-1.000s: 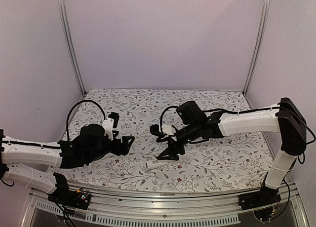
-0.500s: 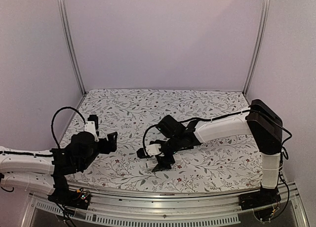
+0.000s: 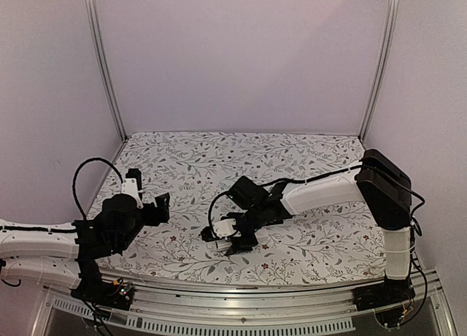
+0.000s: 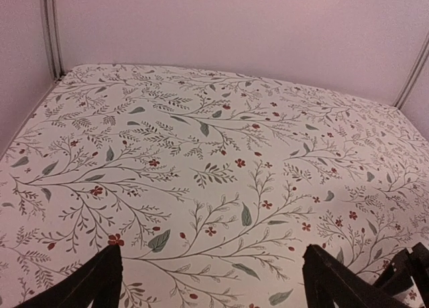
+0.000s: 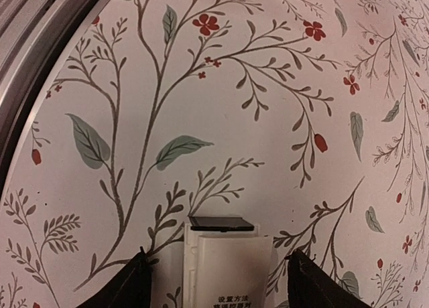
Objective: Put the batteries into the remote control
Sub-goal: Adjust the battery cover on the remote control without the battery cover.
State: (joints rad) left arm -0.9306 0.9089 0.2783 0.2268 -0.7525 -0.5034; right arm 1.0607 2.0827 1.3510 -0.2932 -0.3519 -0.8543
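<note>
Closest to the near edge of the bench, about midway along it, my right end effector hangs low over the remote control. The remote control lies flat on the patterned cloth. Its end with the small dark patch points toward the left side of the bench. My 2 fingers stand apart, 1 on each long side of the white bar, with a thin strip of cloth showing on both sides, so I am straddling it and not clamped on it. I judge this placement suits a squeeze across the narrow width, which would keep the bar square for opening or steadying. A printed panel faces up at me, which I take to be the back of the remote control, where the cells go.

Further in, toward the left edge, my left end effector is raised and aimed across the bench at the middle of the far edge. Its jaws are wide apart with nothing between them. It sits well apart from the remote control, which I read as keeping out of the right arm's way.

Beyond that, toward the far edge, I see only cloth. I cannot find the batteries in any view.
</note>
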